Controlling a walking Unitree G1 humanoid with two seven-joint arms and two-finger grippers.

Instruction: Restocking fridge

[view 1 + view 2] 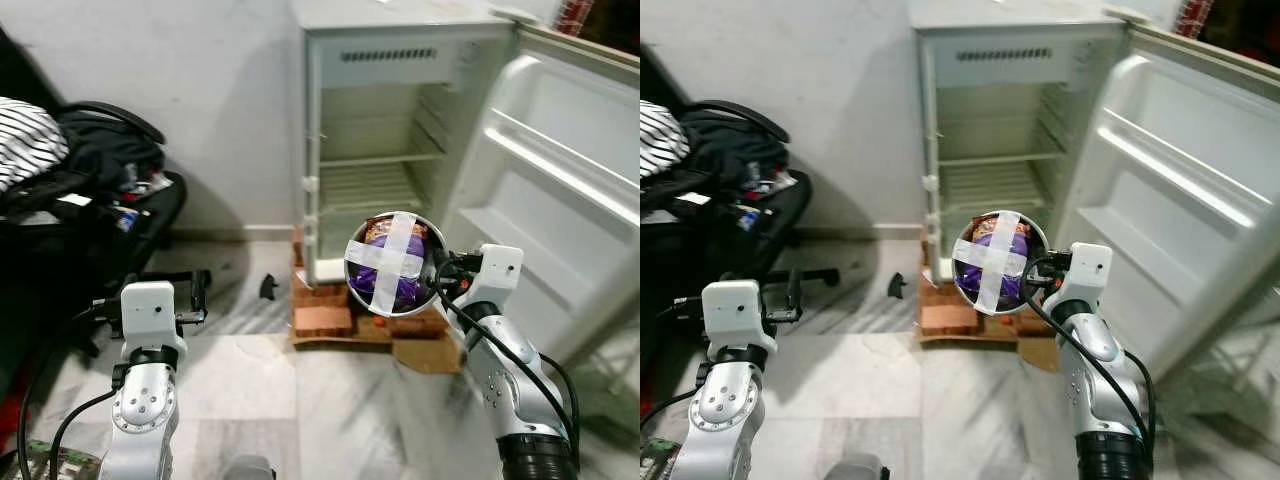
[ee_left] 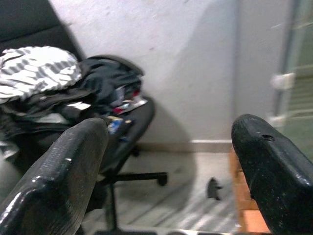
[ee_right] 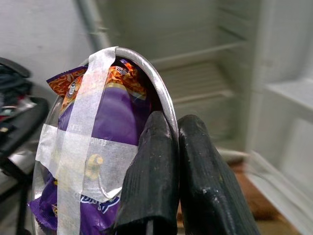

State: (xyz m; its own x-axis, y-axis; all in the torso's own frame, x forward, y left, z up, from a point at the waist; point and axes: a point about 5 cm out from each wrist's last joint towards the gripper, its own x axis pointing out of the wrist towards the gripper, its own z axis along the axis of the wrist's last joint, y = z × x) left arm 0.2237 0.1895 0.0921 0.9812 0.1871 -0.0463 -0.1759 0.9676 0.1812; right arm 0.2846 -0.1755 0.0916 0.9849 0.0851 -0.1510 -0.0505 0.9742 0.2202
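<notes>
A round metal bowl [image 1: 393, 262] packed with purple and orange snack packets, held in by a cross of white tape, hangs on its side in front of the fridge. My right gripper [image 1: 437, 272] is shut on the bowl's rim [image 3: 164, 110], both black fingers pressed together. The white fridge [image 1: 330, 150] stands open ahead, its wire shelves [image 1: 375, 155] bare. My left gripper [image 2: 171, 142] is raised at the left, open with nothing between its fingers, and points toward the chair and wall.
The fridge door [image 1: 560, 180] swings far out to the right, its door shelves bare. The fridge rests on bricks [image 1: 325, 310] and cardboard [image 1: 425, 350]. A black office chair [image 1: 150, 215] piled with clothes stands at the left. Marble floor lies in between.
</notes>
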